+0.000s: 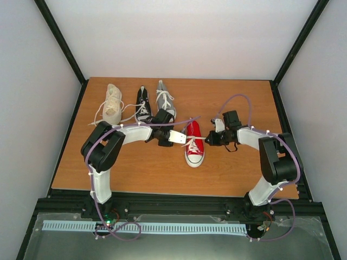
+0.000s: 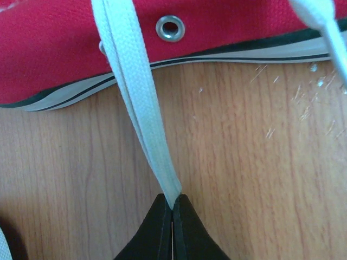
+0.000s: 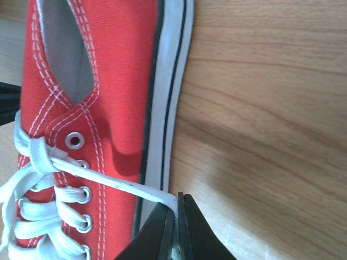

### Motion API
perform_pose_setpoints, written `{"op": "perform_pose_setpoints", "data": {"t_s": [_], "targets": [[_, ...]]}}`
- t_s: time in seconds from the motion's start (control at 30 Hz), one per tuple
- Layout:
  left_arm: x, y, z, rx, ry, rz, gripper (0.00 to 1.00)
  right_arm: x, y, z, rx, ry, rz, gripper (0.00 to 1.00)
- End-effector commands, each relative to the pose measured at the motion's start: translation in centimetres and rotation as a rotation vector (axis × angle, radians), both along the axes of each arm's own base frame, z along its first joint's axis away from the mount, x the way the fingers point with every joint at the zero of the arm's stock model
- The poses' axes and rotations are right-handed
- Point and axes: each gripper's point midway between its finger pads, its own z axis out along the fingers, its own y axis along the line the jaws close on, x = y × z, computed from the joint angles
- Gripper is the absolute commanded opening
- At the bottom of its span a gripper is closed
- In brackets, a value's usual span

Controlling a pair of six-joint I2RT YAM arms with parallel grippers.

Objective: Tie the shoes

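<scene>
Two laces, judged soft, light and slippery, are stretched sideways from the red shoe (image 1: 194, 153) at the middle of the table (image 1: 135, 173), the left lace (image 2: 142, 108) clamped in the left gripper (image 2: 173, 208), the right lace (image 3: 122, 186) in the right gripper (image 3: 178, 208), best held near their ends.

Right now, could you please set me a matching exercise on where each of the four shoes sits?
Things: 1 cream shoe; 2 black shoe; 3 grey shoe; 4 red shoe.
Places: A middle of far row; B laces pinched by left claw and right claw; C left end of far row; D right end of far row.
Pairs: 1-C; 2-A; 3-D; 4-B.
</scene>
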Motion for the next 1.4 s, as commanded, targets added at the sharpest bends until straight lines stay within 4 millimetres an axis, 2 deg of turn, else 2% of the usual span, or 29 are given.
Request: {"op": "perform_pose_setpoints", "data": {"t_s": [0.0,0.27,0.37,0.43,0.47,0.5,0.53,0.57,0.6,0.63,0.8,0.93,1.0,1.07,1.1,1.2,1.3,1.37], "targets": [[-0.5,1.8,-2.4,0.064,0.036,-0.003,0.01,-0.1,-1.8,-1.9,-0.015,0.048,-0.055,0.03],[0.3,1.5,-2.5,0.063,0.038,-0.005,0.01,-0.3,-1.4,-2.3,0.017,0.058,-0.043,0.03],[0.1,1.6,-2.8,0.071,0.043,-0.011,0.01,-0.5,-1.4,-2.4,0.016,0.060,-0.041,0.03],[-0.1,1.5,-2.7,0.063,0.045,-0.016,0.01,-0.7,-0.8,-1.9,0.051,0.054,-0.007,0.03],[-0.2,1.3,-2.4,0.054,0.044,-0.021,0.01,-0.8,-0.2,-1.4,0.082,0.047,0.020,0.05],[-0.3,1.0,-1.9,0.041,0.038,-0.031,0.01,-0.7,0.1,-0.8,0.098,0.033,0.035,0.13],[-0.5,0.7,-1.4,0.029,0.030,-0.039,0.17,-0.7,0.2,-0.1,0.105,0.012,0.043,0.23],[-0.6,0.5,-0.8,0.016,0.022,-0.044,0.41,-0.6,0.1,0.6,0.097,-0.009,0.044,0.34],[-0.9,0.3,-0.1,0.006,0.015,-0.047,0.54,-0.4,-0.2,1.2,0.077,-0.032,0.036,0.41],[-1.2,0.2,0.5,0.000,0.013,-0.050,0.61,-0.3,-0.7,1.8,0.050,-0.050,0.025,0.46],[-4.3,1.6,1.9,0.031,0.024,-0.068,0.70,-0.3,-2.8,4.1,-0.064,-0.111,-0.052,0.59],[-7.1,3.3,4.1,0.049,0.048,-0.053,0.75,0.6,-2.9,6.4,-0.107,-0.190,-0.112,0.69],[-8.0,4.2,5.2,0.055,0.081,0.004,0.77,1.7,-1.4,7.9,-0.127,-0.249,-0.140,0.74],[-8.2,5.3,6.3,0.077,0.101,0.075,0.80,3.0,0.3,9.1,-0.141,-0.304,-0.169,0.95],[-8.4,6.0,6.8,0.090,0.117,0.110,0.83,3.6,1.3,9.7,-0.143,-0.331,-0.178,0.99],[-9.0,8.2,8.9,0.121,0.142,0.183,0.94,5.6,3.7,9.6,-0.181,-0.358,-0.210,1.00],[-9.0,10.7,10.8,0.161,0.121,0.276,0.97,6.9,4.4,7.5,-0.266,-0.311,-0.235,0.97],[-8.5,12.7,11.9,0.195,0.107,0.367,0.98,7.0,5.2,5.9,-0.287,-0.277,-0.219,0.92]]}}
